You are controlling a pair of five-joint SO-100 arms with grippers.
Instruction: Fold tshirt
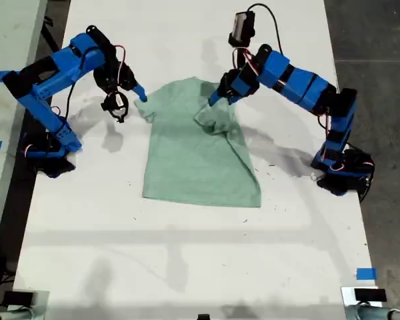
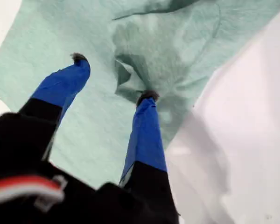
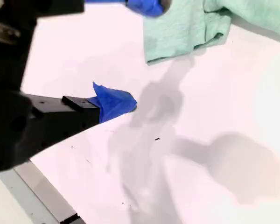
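In the exterior view the tshirt [image 1: 199,150] lies on the white table [image 1: 187,253], hem toward the camera, with its sleeve on the exterior view's right folded in over the chest. My first gripper [image 1: 215,100] comes in from the exterior view's right and hangs over that folded sleeve, the body of the shirt spread below and beside it. My second gripper [image 1: 139,92] reaches in from the exterior view's left, its tip at the edge of the other sleeve.

In the first wrist view my first gripper [image 2: 113,77] is spread wide; the tshirt [image 2: 186,42] fills the space under and ahead of it. One fingertip touches a bunched fold of cloth, the other sits over flat cloth. Bare table [image 2: 252,140] lies just beside.

In the second wrist view my second gripper [image 3: 140,53] stands spread apart. The tshirt [image 3: 196,28] sleeve lies just beside the far fingertip; whether they touch, I cannot tell. The near fingertip hangs over bare table [image 3: 200,154].
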